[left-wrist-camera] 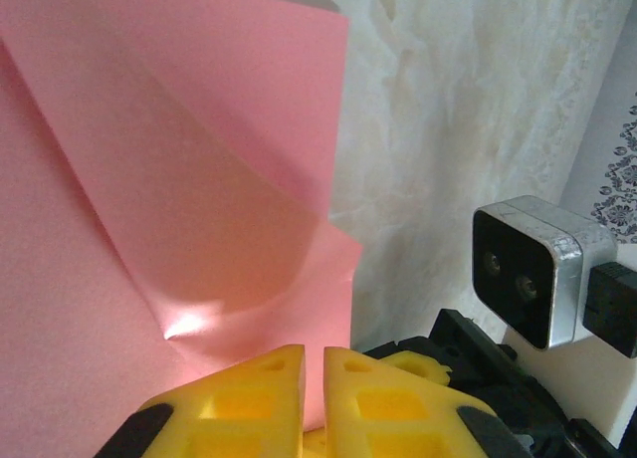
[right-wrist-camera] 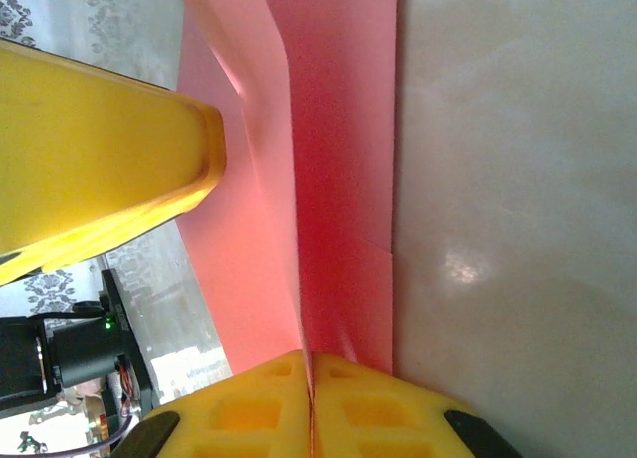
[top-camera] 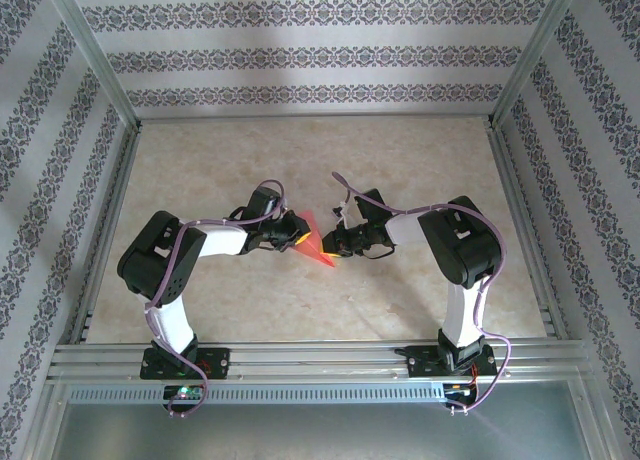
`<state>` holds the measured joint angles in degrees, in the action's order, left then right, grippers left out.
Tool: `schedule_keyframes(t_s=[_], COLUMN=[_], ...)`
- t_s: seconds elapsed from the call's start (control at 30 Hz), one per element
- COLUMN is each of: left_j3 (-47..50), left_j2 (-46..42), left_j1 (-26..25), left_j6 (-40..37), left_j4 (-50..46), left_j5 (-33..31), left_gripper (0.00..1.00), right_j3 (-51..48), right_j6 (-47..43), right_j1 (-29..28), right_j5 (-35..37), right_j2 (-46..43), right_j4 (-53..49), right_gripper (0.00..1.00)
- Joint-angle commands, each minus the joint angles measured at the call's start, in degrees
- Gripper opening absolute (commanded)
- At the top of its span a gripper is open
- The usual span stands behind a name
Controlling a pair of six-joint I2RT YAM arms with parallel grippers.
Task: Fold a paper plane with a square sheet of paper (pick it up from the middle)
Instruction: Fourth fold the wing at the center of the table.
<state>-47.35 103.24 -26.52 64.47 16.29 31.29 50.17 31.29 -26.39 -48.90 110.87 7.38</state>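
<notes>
The salmon-pink sheet of paper (top-camera: pixel 316 242) lies on the table between my two grippers, folded into layers with a long crease. My left gripper (top-camera: pixel 298 236) is nearly shut over the sheet. In the left wrist view the paper (left-wrist-camera: pixel 179 179) bulges upward from the yellow fingertips (left-wrist-camera: pixel 269 378) of the left gripper (left-wrist-camera: pixel 314 356). My right gripper (top-camera: pixel 333 246) grips the paper from the other side. In the right wrist view the right gripper (right-wrist-camera: pixel 311 360) is shut on the folded paper (right-wrist-camera: pixel 338 129) along its crease. The left gripper's yellow finger (right-wrist-camera: pixel 100 159) touches the sheet there.
The beige marbled table (top-camera: pixel 320 170) lies below, enclosed by patterned walls (top-camera: pixel 310 55) and aluminium rails (top-camera: pixel 300 355). The right arm's wrist camera (left-wrist-camera: pixel 532 269) sits close beside the left gripper. Both arms bend inward toward the table's middle.
</notes>
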Motion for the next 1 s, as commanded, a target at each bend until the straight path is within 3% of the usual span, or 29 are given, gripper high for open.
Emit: schedule_keyframes(t_s=[0.0, 0.23, 0.43, 0.73, 0.97], left_j3=[-0.39, -2.97, -4.05, -5.07, -5.04], left_j2=[0.98, 3.05, 3.92, 5.11, 4.30], left_j1=[0.41, 0.40, 0.38, 0.34, 0.32], left_j6=[-0.66, -1.49, -1.80, -2.13, -2.70], left_j4=[0.93, 0.67, 1.02, 0.92, -0.47], left_j5=[0.25, 1.53, 2.58, 3.55, 2.12], left_gripper=[0.12, 0.12, 0.12, 0.12, 0.12], right_j3=[-2.45, -2.11, -1.66, -1.66, -1.33], right_j6=[-3.12, -3.16, -2.95, -3.05, -2.63], right_j1=[-0.06, -0.06, 0.12, 0.28, 0.39], right_j5=[12.17, 11.73, 11.16, 10.86, 9.89], right_j2=[4.00, 4.35, 4.97, 5.32, 6.07], right_j4=[-2.80, -2.72, -2.90, -2.89, -3.25], right_gripper=[0.14, 0.22, 0.22, 0.22, 0.15])
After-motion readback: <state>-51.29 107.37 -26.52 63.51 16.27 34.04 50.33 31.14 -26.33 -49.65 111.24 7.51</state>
